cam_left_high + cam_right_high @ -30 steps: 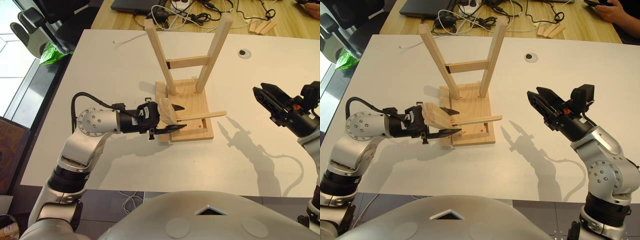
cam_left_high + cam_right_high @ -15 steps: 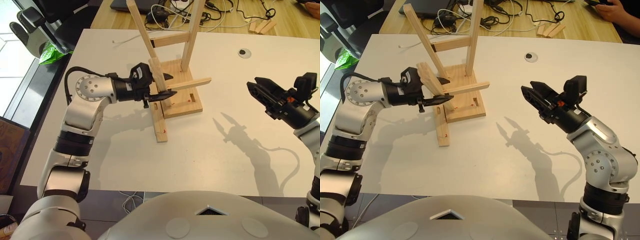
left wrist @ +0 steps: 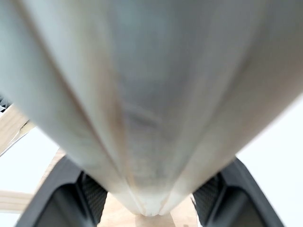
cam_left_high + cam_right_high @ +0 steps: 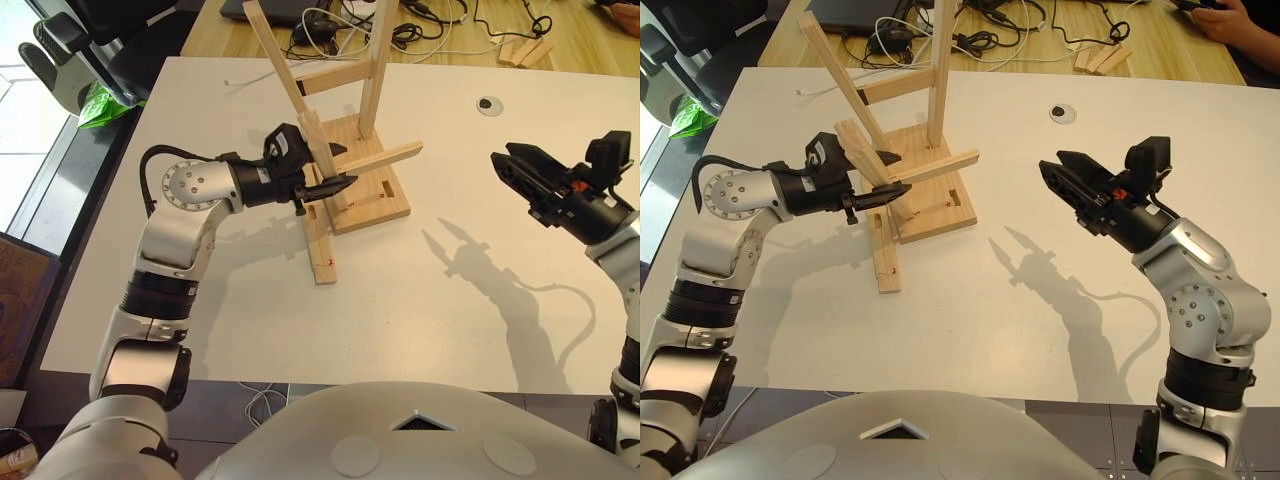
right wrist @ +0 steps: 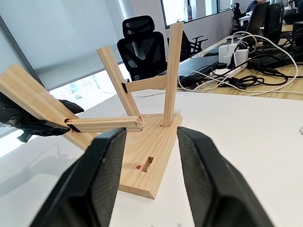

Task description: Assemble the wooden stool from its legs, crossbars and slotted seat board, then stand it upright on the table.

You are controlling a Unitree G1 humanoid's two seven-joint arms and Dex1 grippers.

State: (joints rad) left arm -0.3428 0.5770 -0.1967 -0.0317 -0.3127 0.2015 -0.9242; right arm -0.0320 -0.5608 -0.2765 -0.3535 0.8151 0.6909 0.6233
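Note:
The slotted seat board (image 4: 378, 203) lies tilted on the white table, with two legs (image 4: 285, 72) standing up from it, joined by a crossbar (image 4: 330, 78). My left gripper (image 4: 338, 168) is shut on a third leg (image 4: 318, 240), whose lower end is at the seat board. A second crossbar (image 4: 388, 157) sticks out from this leg over the board. In the left wrist view the leg (image 3: 142, 94) lies between the dark fingers (image 3: 90, 201). My right gripper (image 4: 503, 158) hovers open to the right, facing the seat board (image 5: 151, 158) and apart from it.
A round grommet (image 4: 487, 104) sits in the table at the far right. Beyond the table's far edge is a wooden desk with cables (image 4: 340, 25) and loose wooden pieces (image 4: 525, 52). Office chairs (image 4: 70, 60) stand at the far left.
My left gripper has carried the leg and its crossbar away from me, and the seat board with its two legs slid and tipped along. The right gripper rose slightly.

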